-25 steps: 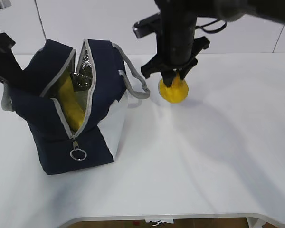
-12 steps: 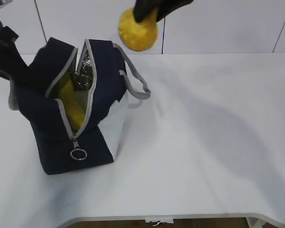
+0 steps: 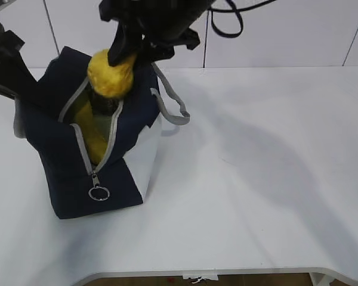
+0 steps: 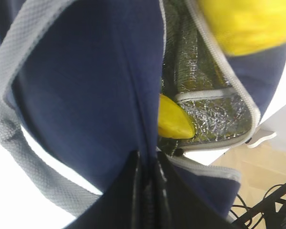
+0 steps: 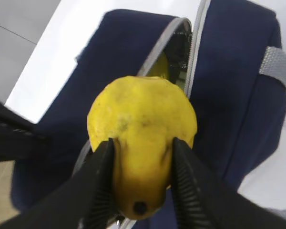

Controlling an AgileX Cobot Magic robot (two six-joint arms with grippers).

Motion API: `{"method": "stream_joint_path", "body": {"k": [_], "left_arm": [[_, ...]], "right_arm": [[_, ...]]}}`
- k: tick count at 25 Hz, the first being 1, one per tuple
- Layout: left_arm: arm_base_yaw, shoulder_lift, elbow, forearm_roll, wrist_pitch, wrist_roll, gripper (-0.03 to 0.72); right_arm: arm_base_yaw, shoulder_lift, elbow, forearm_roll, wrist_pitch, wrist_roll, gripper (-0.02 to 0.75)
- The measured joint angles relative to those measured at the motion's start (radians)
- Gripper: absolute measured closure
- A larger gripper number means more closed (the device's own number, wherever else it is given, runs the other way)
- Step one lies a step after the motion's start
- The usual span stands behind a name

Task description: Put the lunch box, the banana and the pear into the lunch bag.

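The navy lunch bag (image 3: 53,155) stands at the left of the table with its zipper open. The banana (image 3: 94,140) lies inside it, its tip showing in the left wrist view (image 4: 174,121). My right gripper (image 3: 122,50) is shut on the yellow pear (image 3: 110,74) and holds it just above the bag's opening; in the right wrist view the pear (image 5: 143,124) sits between the fingers (image 5: 102,176) over the open zipper. My left gripper (image 4: 148,167) is shut on the bag's navy fabric (image 4: 86,95) at the far left side. The lunch box is not visible.
The bag's grey handle (image 3: 170,104) hangs off its right side and a ring pull (image 3: 98,193) hangs at the front. The white table (image 3: 256,179) stretches to the right; its front edge is near the bottom.
My right gripper lifted the pear from the table right of the bag, carried it up and left, and now holds it lower, over the bag's opening. The left arm stayed put.
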Motion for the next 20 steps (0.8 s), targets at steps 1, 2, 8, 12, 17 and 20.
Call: {"method": "stream_joint_path", "body": {"k": [1,2,8,12,17,20], "left_arm": [[0.0,0.0,0.0,-0.002,0.0,0.0,0.683],[0.0,0.0,0.0,-0.008,0.0,0.0,0.683],[0.0,0.0,0.0,-0.029,0.0,0.0,0.683],[0.0,0.0,0.0,-0.03,0.0,0.0,0.683],[0.0,0.0,0.0,-0.03,0.0,0.0,0.683],[0.0,0.0,0.0,-0.03,0.0,0.0,0.683]], "right_arm": [[0.0,0.016,0.0,0.013,-0.003,-0.002,0.461],[0.0,0.035,0.0,0.021,-0.005,-0.004,0.461],[0.0,0.097,0.0,0.037,-0.018,-0.024,0.443],[0.0,0.106,-0.013,0.035,-0.02,-0.026,0.286],[0.0,0.106,-0.113,-0.008,0.056,-0.028,0.175],[0.002,0.106,-0.187,-0.08,0.117,-0.008,0.166]]}}
